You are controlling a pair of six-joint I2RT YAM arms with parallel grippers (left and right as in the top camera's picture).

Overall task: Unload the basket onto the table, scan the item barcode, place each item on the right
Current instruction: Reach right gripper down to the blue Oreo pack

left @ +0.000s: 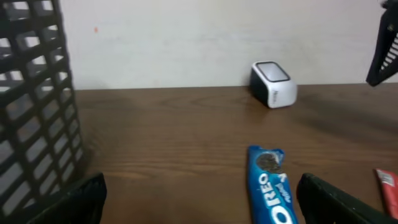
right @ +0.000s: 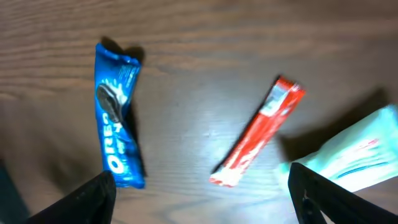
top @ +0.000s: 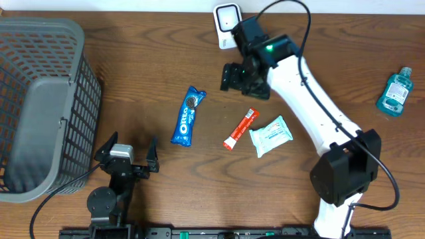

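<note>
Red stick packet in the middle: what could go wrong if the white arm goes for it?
1. The red stick packet lies close beside the pale green pack; the right gripper's open fingers might nudge or catch both.
2. It lies flat on the table, so fingers may slip off it.
3. No barcode can be made out on its upper side; it might reach the scanner facing wrong.

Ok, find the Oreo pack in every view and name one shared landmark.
Overhead: Oreo pack mid-table, left of centre.
Left wrist: bottom edge, right of centre, cut off.
Right wrist: left side.
Shared landmark: the red stick pack, to its right in all three.
</note>
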